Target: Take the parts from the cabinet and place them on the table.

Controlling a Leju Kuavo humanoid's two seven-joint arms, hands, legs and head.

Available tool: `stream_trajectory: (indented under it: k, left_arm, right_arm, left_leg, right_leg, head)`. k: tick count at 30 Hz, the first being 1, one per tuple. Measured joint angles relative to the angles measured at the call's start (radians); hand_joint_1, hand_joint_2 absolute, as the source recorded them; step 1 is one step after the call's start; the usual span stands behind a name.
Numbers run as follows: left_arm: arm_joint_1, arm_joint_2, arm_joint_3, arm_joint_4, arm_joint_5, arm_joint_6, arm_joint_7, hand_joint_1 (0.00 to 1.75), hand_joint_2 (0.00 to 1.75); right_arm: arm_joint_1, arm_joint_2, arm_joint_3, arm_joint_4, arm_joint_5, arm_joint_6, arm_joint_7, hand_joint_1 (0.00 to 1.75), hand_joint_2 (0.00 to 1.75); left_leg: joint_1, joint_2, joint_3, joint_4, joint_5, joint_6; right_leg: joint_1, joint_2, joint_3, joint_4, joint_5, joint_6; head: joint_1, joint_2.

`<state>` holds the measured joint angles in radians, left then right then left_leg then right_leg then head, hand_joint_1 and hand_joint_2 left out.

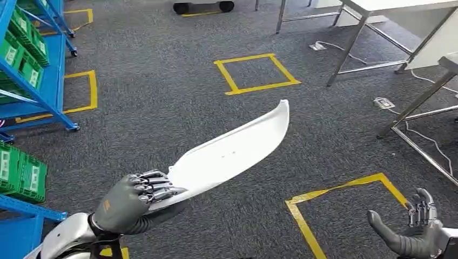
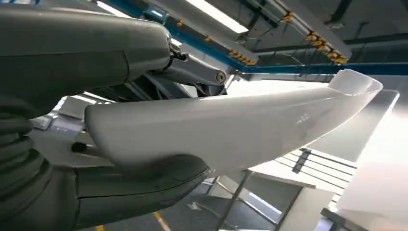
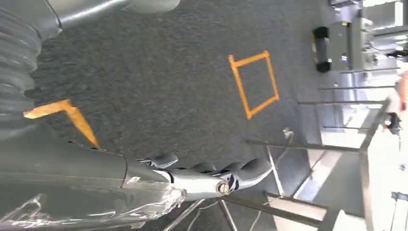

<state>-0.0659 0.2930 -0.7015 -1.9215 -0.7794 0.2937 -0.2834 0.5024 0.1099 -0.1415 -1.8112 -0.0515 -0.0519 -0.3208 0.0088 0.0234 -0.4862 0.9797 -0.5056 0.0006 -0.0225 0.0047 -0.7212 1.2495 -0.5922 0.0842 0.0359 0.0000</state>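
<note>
Transit leg, judging by the layout: I had the long curved white plastic panel [image 1: 232, 154] carried over the grey carpet, held at its near end by the left hand [image 1: 132, 197], fingers laid over the top face, thumb under it. Right hand [image 1: 413, 232] hung low, fingers spread, holding nothing. White metal-legged table [image 1: 399, 8] stood well ahead to the right; blue shelving rack with green bins [image 1: 32, 81] sat to the left. Risks noted: grip was at one end only, so the free tip could sag, twist loose, or clip a table leg on approach. Cables on the floor near the table could snag a foot.
</note>
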Motion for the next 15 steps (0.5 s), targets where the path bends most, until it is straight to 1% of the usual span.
stream_trajectory:
  k: [1, 2, 3, 4, 5, 6, 7, 8, 9, 10, 11, 12, 13, 14, 15]
  left_arm:
    - [-0.001, -0.001, -0.001, 0.000, 0.000, 0.000, 0.000, 1.75, 1.75]
    - [0.000, -0.001, -0.002, 0.000, -0.001, 0.000, 0.000, 1.75, 1.75]
    - [-0.001, -0.001, -0.003, 0.000, -0.001, 0.000, 0.000, 1.75, 1.75]
    - [0.004, -0.001, -0.003, 0.000, -0.001, 0.002, 0.000, 1.75, 1.75]
    - [0.003, 0.000, -0.003, 0.000, -0.002, 0.003, -0.005, 1.75, 1.75]
    - [0.003, 0.000, -0.004, 0.000, -0.002, 0.004, -0.012, 1.75, 1.75]
    - [0.001, 0.000, -0.004, 0.000, -0.003, 0.006, -0.017, 1.75, 1.75]
    - [0.000, 0.000, -0.006, 0.000, -0.008, 0.006, -0.021, 1.75, 1.75]
    - [0.000, 0.000, -0.006, 0.000, -0.008, 0.008, -0.024, 1.75, 1.75]
    - [0.001, 0.002, -0.007, 0.000, -0.009, 0.008, -0.026, 1.75, 1.75]
    - [0.002, 0.003, -0.008, 0.000, -0.010, 0.009, -0.029, 1.75, 1.75]
    - [0.003, 0.005, -0.009, 0.000, -0.010, 0.009, -0.031, 1.75, 1.75]
    - [0.003, 0.005, -0.010, 0.000, -0.010, 0.009, -0.032, 1.75, 1.75]
    - [0.003, 0.007, -0.010, 0.000, -0.010, 0.009, -0.032, 1.75, 1.75]
    - [0.004, 0.008, -0.010, 0.000, -0.010, 0.009, -0.032, 1.75, 1.75]
  right_arm:
    - [0.000, 0.000, 0.001, 0.002, 0.000, 0.000, 0.000, 0.00, 1.75]
    - [0.000, 0.000, 0.001, 0.003, 0.000, 0.000, -0.001, 0.00, 1.75]
    - [0.002, 0.000, 0.002, 0.006, 0.000, 0.000, -0.003, 0.00, 1.75]
    - [-0.004, 0.000, 0.003, 0.011, -0.002, 0.000, 0.000, 0.00, 1.75]
    - [-0.005, 0.000, 0.004, 0.011, -0.002, 0.000, -0.005, 0.00, 1.75]
    - [-0.005, 0.000, 0.005, 0.011, -0.002, 0.000, -0.006, 0.00, 1.75]
    - [-0.006, 0.000, 0.005, 0.011, -0.003, 0.001, -0.006, 0.00, 1.75]
    - [-0.005, 0.000, 0.005, 0.011, -0.003, 0.002, -0.008, 0.00, 1.75]
    - [-0.008, 0.000, 0.005, 0.011, -0.003, 0.003, -0.009, 0.00, 1.75]
    - [-0.011, 0.000, 0.005, 0.011, -0.003, 0.004, -0.010, 0.00, 1.75]
    - [-0.011, 0.000, 0.005, 0.011, -0.003, 0.005, -0.011, 0.00, 1.75]
    - [-0.010, 0.000, 0.005, 0.011, -0.003, 0.005, -0.012, 0.00, 1.75]
    - [-0.010, 0.000, 0.005, 0.011, -0.003, 0.006, -0.012, 0.00, 1.75]
    - [-0.010, 0.000, 0.006, 0.011, -0.003, 0.006, -0.012, 0.00, 1.75]
    - [-0.010, 0.000, 0.006, 0.012, -0.004, 0.006, -0.012, 0.00, 1.75]
  left_leg:
    - [0.001, 0.009, 0.028, -0.001, -0.020, -0.003]
    - [0.001, 0.018, 0.054, -0.002, -0.037, -0.008]
    - [-0.008, 0.025, 0.071, 0.003, -0.059, -0.015]
    - [-0.014, 0.032, 0.076, -0.001, -0.066, -0.021]
    - [-0.015, 0.043, 0.088, -0.009, -0.076, -0.029]
    - [-0.012, 0.046, 0.094, -0.006, -0.070, -0.035]
    - [-0.009, 0.047, 0.093, 0.001, -0.061, -0.043]
    - [-0.003, 0.032, 0.068, 0.049, -0.047, -0.048]
    - [-0.002, 0.008, 0.024, 0.123, -0.038, -0.047]
    - [-0.002, -0.006, -0.027, 0.197, -0.055, -0.048]
    - [-0.002, -0.014, -0.079, 0.262, -0.099, -0.048]
    - [-0.002, -0.018, -0.120, 0.303, -0.148, -0.049]
    - [-0.002, -0.020, -0.151, 0.318, -0.182, -0.047]
    - [-0.002, -0.020, -0.165, 0.305, -0.174, -0.046]
    - [-0.002, -0.022, -0.163, 0.262, -0.128, -0.043]
  right_leg:
    - [0.000, -0.011, 0.009, -0.066, 0.053, 0.000]
    - [0.000, -0.037, 0.017, -0.134, 0.140, -0.004]
    - [0.003, -0.090, 0.004, -0.206, 0.250, -0.007]
    - [0.007, -0.089, 0.017, -0.191, 0.230, -0.026]
    - [0.009, -0.067, 0.015, -0.191, 0.236, -0.039]
    - [0.008, -0.057, 0.012, -0.194, 0.232, -0.044]
    - [0.009, -0.041, 0.019, -0.194, 0.230, -0.050]
    - [0.005, -0.031, 0.028, -0.204, 0.227, -0.058]
    - [0.006, -0.021, 0.036, -0.211, 0.223, -0.064]
    - [0.005, -0.010, 0.044, -0.215, 0.219, -0.069]
    - [0.005, 0.002, 0.052, -0.220, 0.214, -0.073]
    - [0.006, 0.013, 0.058, -0.222, 0.209, -0.075]
    - [0.007, 0.027, 0.065, -0.222, 0.202, -0.075]
    - [0.007, 0.040, 0.073, -0.222, 0.197, -0.074]
    - [0.007, 0.053, 0.082, -0.222, 0.191, -0.072]
  head:
    - [0.000, 0.000]
    - [0.001, 0.000]
    - [0.003, -0.001]
    - [0.002, 0.000]
    - [-0.007, 0.000]
    - [-0.004, 0.000]
    - [-0.007, 0.000]
    - [-0.005, 0.000]
    - [-0.007, 0.000]
    - [-0.006, 0.000]
    - [-0.006, 0.000]
    - [-0.006, 0.000]
    - [-0.006, 0.000]
    - [-0.006, 0.000]
    - [-0.006, 0.000]
